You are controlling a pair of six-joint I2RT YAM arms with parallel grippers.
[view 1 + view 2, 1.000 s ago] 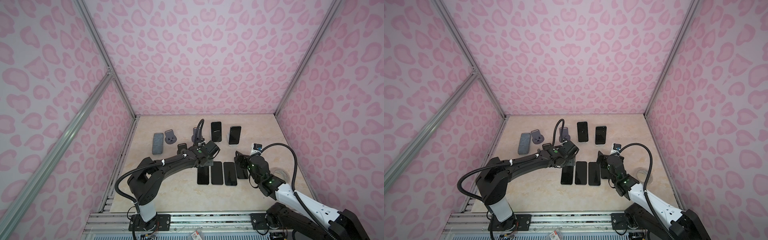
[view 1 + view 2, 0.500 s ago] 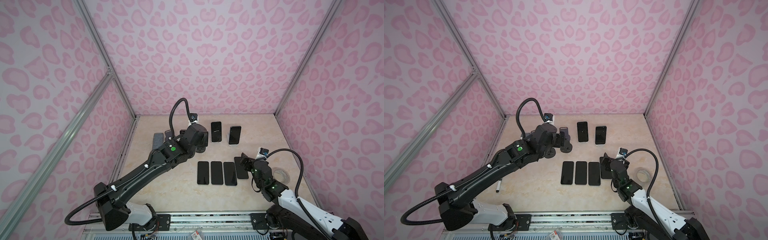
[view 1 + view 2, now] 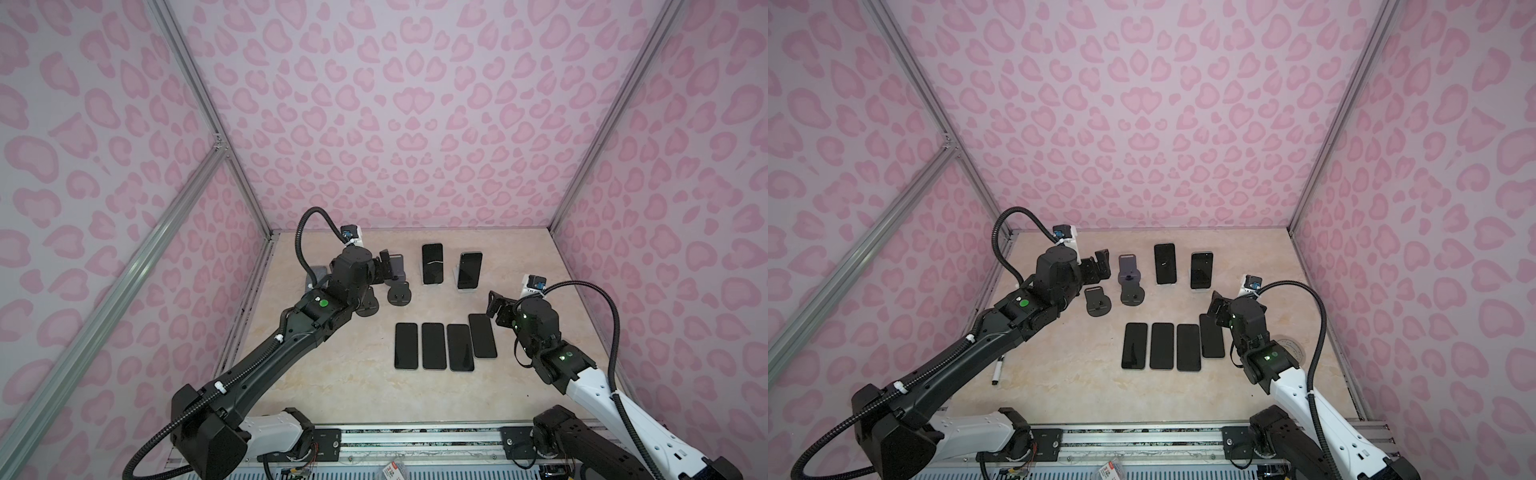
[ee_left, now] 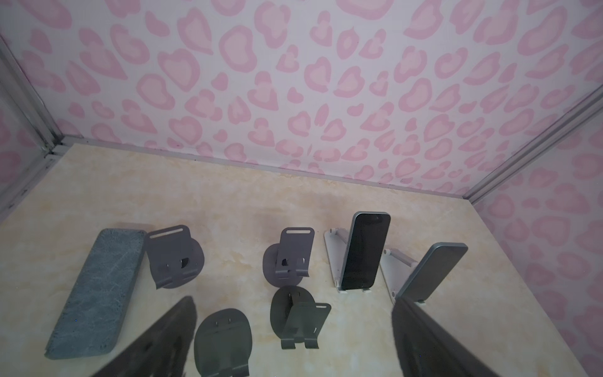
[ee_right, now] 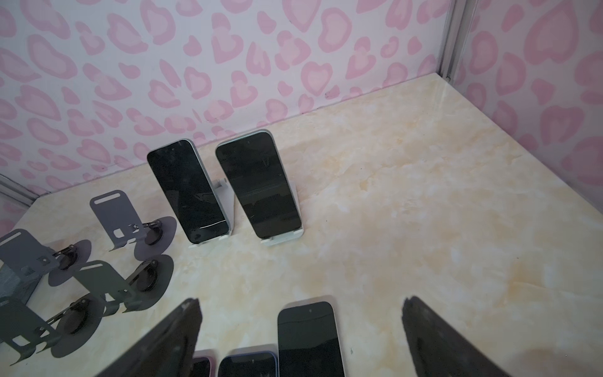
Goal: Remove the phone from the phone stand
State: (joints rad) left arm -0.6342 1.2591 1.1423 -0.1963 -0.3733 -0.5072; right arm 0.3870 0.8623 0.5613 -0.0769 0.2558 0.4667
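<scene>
My left fingers (image 3: 1101, 266) and right fingers (image 3: 494, 305) are both spread, empty. Black glass phone (image 3: 1165, 264) leans upright on white folding stand (image 4: 331, 258), counter (image 3: 353, 399) back edge, rightward of left fingers, the nearer pair.

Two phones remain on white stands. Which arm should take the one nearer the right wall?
Right. The right gripper, open, sits nearest that phone; the left gripper, also open, is beyond the other phone, among empty dark stands.

Two black phones (image 5: 187, 191), propped on white stands (image 5: 228, 202)
</scene>
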